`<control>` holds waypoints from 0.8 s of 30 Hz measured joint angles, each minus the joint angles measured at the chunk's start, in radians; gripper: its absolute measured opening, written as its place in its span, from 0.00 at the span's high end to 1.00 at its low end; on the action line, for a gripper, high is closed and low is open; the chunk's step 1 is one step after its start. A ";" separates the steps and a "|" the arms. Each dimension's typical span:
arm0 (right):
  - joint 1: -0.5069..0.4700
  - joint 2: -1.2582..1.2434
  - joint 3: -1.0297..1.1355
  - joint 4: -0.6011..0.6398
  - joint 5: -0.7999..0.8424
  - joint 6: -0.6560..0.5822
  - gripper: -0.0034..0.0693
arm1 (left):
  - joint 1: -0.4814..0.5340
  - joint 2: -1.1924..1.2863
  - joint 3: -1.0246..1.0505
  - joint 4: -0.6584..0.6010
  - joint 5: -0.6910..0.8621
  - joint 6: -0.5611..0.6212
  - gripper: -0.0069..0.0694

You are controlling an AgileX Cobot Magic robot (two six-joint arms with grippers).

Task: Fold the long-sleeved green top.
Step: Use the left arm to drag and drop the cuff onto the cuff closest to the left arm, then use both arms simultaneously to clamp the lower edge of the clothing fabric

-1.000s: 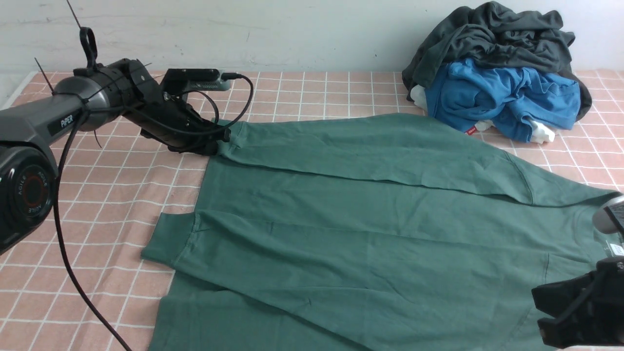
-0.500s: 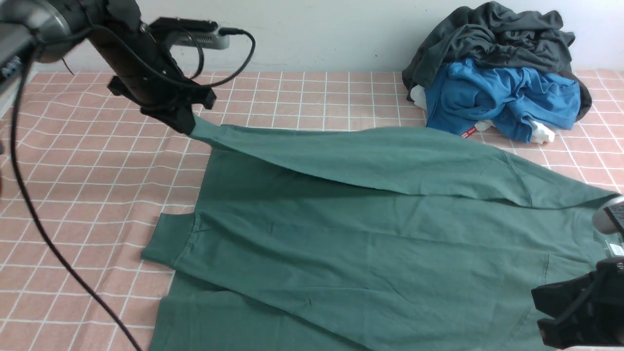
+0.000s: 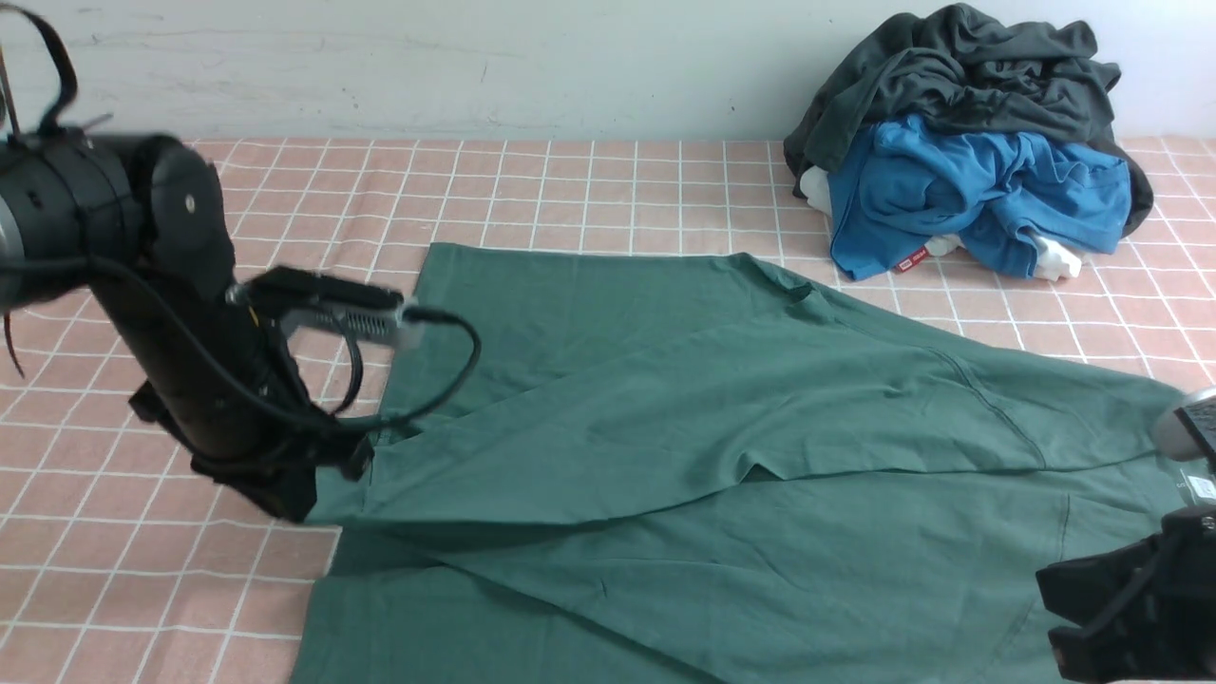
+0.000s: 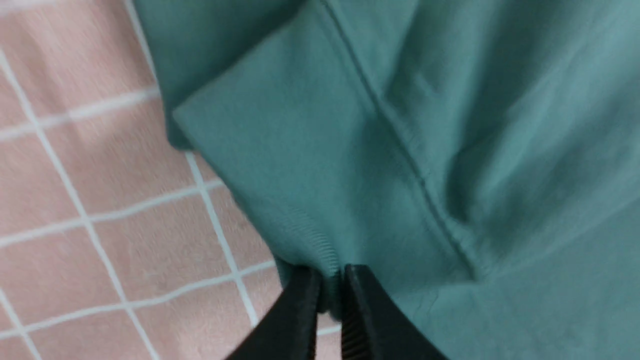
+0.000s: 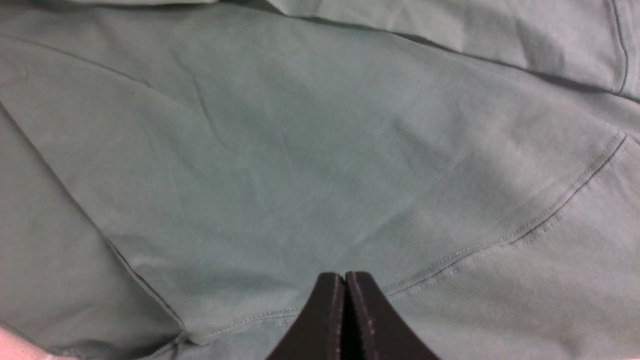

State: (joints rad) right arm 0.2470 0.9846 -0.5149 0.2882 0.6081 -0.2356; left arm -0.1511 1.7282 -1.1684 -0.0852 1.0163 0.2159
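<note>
Pink cloth [image 3: 589,190] with a white grid covers the table, and a pale wall [image 3: 475,57] runs behind it. One green top [image 3: 722,418] lies spread flat over the middle and the 6 o'clock part of the front view, reaching towards 3 o'clock. One of its sleeves is laid slantwise across the body. At 8 o'clock the left gripper [image 3: 285,494] sits low at the top's edge. Its wrist view shows the two fingers nearly together, pinching the ribbed edge of that sleeve's cuff [image 4: 280,165]. The right gripper [image 5: 344,276] is at 4 o'clock, over the green fabric. Its two fingers are pressed flat against each other with nothing between them; whether they touch the fabric I cannot tell. At 1 o'clock, apart from the top, is one heap of clothes: one blue garment [image 3: 950,190] with a small red tag [image 3: 917,256], and one dark grey garment [image 3: 959,66] draped over it. Two white scraps [image 3: 1054,256] peep out from under the blue one.
</note>
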 joint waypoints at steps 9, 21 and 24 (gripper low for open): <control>0.000 0.000 0.000 0.005 0.025 -0.001 0.97 | -0.046 -0.071 0.101 0.047 -0.007 0.008 0.39; 0.000 0.000 0.000 0.097 0.062 -0.128 0.97 | -0.341 -0.172 0.499 0.136 -0.201 0.561 0.36; 0.000 0.000 0.000 0.128 0.070 -0.161 0.97 | -0.341 -0.182 0.516 0.157 -0.240 0.570 0.46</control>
State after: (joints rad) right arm 0.2470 0.9846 -0.5149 0.4164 0.6784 -0.3969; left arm -0.4921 1.5464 -0.6521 0.0717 0.7759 0.7859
